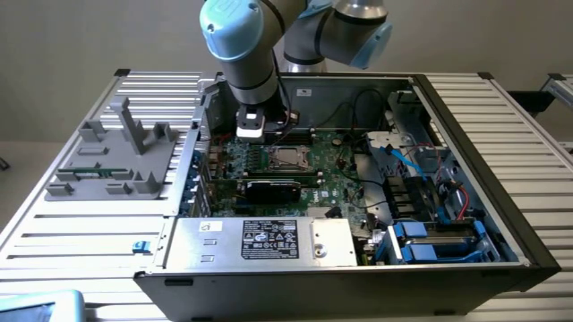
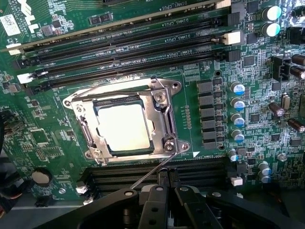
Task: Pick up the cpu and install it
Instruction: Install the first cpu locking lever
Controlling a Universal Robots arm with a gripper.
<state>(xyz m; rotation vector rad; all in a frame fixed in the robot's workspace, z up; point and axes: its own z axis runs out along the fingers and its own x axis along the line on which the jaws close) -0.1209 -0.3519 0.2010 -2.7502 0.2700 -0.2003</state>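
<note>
Soft even light, bright glare whitening the cpu [image 2: 123, 128]

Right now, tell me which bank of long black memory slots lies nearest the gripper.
The bank right beside the black gripper, on its side of the silver square cpu; the other bank lies beyond the cpu.

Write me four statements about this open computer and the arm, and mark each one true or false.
1. The cpu lies in the motherboard socket. True.
2. The gripper is shut on the cpu. False: it is shut beside the socket, off the cpu.
3. A lid covers the computer case. False: the case is open, its boards showing.
4. A grey fixture stands outside the case, at the exterior view's left. True.
</note>
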